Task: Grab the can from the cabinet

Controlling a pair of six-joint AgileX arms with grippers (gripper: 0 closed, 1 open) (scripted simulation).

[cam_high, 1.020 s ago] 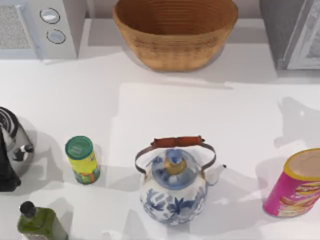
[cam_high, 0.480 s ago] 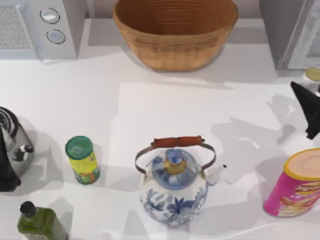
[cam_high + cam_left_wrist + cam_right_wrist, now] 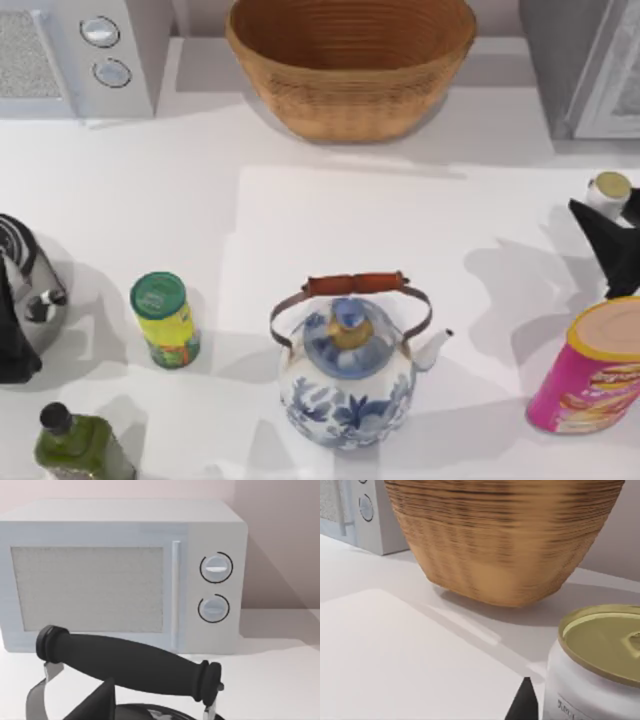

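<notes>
My right gripper (image 3: 612, 228) stood at the right edge of the top view, a little above the middle, above the pink canister (image 3: 590, 368). The can (image 3: 609, 190) sat at its tip, on the side toward the upper part of the frame, its dull gold top facing up. I could not make out the finger gap there. In the right wrist view the can (image 3: 597, 667) filled the lower right corner, very close to the camera, with one dark finger (image 3: 524, 702) just beside its pale side at the bottom edge. The finger seemed to touch the can's wall or nearly so; whether I was clenched on it or merely alongside, I cannot tell.

The basket (image 3: 350, 62) was at the top centre of the top view, well apart from the can, and the cabinet (image 3: 585, 65) stood in the upper right corner, above the can. The teapot (image 3: 347, 372) sat at lower centre.

My left arm was parked at the left edge of the top view, by the kettle (image 3: 28, 290).
</notes>
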